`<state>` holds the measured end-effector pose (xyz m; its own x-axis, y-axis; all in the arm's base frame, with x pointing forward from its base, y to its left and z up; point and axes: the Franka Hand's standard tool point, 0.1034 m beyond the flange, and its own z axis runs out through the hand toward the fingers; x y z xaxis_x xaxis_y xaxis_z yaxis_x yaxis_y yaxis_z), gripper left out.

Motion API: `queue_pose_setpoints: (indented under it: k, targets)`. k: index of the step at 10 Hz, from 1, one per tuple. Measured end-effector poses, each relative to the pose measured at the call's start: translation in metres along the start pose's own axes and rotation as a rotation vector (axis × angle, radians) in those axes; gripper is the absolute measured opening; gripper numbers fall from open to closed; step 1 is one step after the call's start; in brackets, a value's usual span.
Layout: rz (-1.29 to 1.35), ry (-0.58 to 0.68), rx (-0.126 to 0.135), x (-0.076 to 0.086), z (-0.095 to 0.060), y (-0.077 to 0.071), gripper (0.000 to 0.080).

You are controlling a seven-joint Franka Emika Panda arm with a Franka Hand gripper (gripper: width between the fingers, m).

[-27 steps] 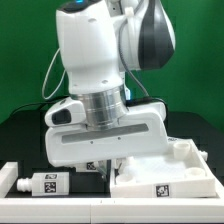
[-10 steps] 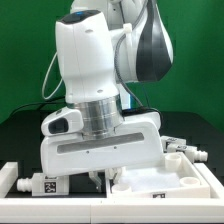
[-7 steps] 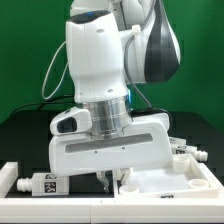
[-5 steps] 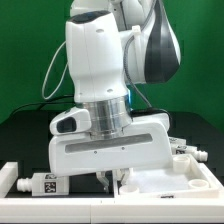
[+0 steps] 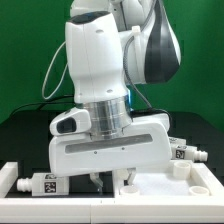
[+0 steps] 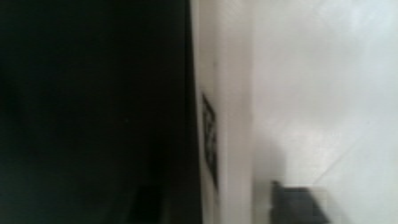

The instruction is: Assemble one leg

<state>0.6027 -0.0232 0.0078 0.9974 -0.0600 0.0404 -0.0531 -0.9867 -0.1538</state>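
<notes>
A tagged white leg (image 5: 38, 184) lies apart at the exterior view's left, our gripper (image 5: 110, 180) hangs empty, jaws spread, at the edge of the white tabletop (image 5: 178, 188), so we judge a lift away from the tabletop comes next.

The table (image 5: 18, 135) has a black top, bare at the exterior view's left, where it meets a green backdrop (image 5: 25, 60). A white rail (image 5: 8, 172) lies along its near corner on that side. Just inside the rail lies 1 white leg (image 5: 45, 183) on its side, with a black-and-white tag facing the camera. At the exterior view's right a large white panel (image 5: 175, 192) with raised edges rests flat on the table. Another leg (image 5: 185, 154), also tagged, lies at the panel's far edge; whether it touches the table cannot be told. The blurred wrist view shows only black tabletop (image 6: 89, 110) beside a white surface (image 6: 311, 90).
</notes>
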Motion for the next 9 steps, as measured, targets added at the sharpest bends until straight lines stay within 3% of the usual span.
queue_pose_setpoints:
  k: [1, 2, 3, 4, 7, 9]
  targets:
    - [0.000, 0.000, 0.000, 0.000, 0.000, 0.000, 0.0446]
    - [-0.003, 0.001, 0.000, 0.001, -0.001, 0.000, 0.0598]
    - [-0.050, 0.003, 0.000, 0.004, -0.013, 0.000, 0.0634]
    - [-0.088, 0.019, -0.004, 0.006, -0.030, -0.002, 0.0634]
    - [-0.174, -0.016, -0.005, -0.008, -0.060, -0.021, 0.0647]
    - [-0.311, -0.006, -0.009, -0.007, -0.056, -0.018, 0.0649]
